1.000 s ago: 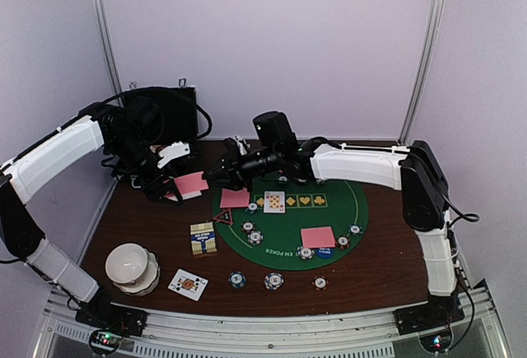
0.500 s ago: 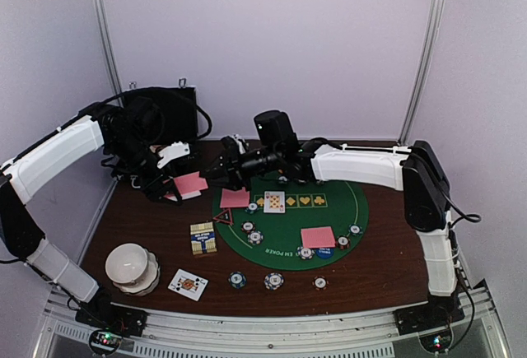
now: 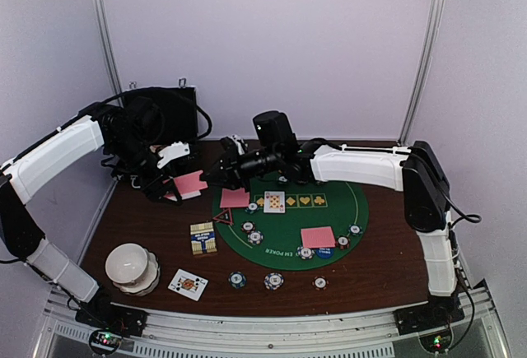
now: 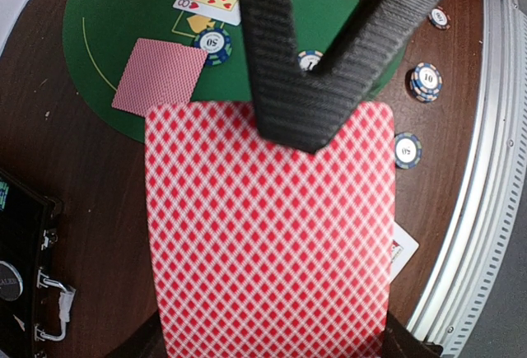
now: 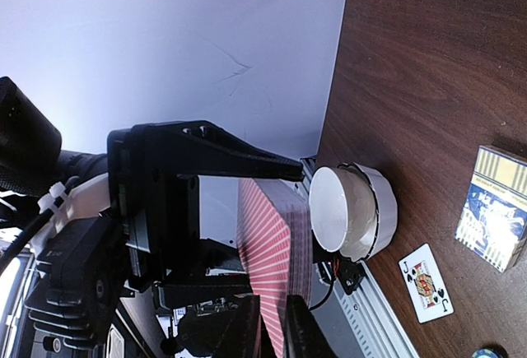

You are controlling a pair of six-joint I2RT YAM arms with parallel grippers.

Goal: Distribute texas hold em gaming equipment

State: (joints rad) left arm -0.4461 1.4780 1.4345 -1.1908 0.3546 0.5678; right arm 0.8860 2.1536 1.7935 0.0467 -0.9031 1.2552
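My left gripper [image 3: 174, 188] is shut on a deck of pink-backed playing cards [image 3: 191, 183], held above the table's left rear. The deck [image 4: 263, 234] fills the left wrist view. My right gripper [image 3: 216, 174] reaches in from the right, its dark fingers [image 4: 272, 62] nearly meeting at the deck's far edge. Edge-on in the right wrist view, the deck [image 5: 276, 243] has its edge at my right gripper's [image 5: 278, 333] slightly open jaws. On the green mat [image 3: 350, 206] lie two face-down cards [image 3: 235, 198] [image 3: 318, 236], an eight of hearts [image 3: 274, 202], striped chips [image 3: 255, 237] and a triangle marker [image 3: 222, 216].
A white bowl stack [image 3: 130, 265] stands front left, with a face-up jack [image 3: 188, 284] and a card box [image 3: 203, 238] beside it. Three chips [image 3: 273, 280] lie near the front edge. The black case [image 3: 165, 115] stands behind the left arm.
My right gripper has edged slightly left onto the deck, and its jaws have narrowed on the top card's edge. The left arm and deck have stayed still.
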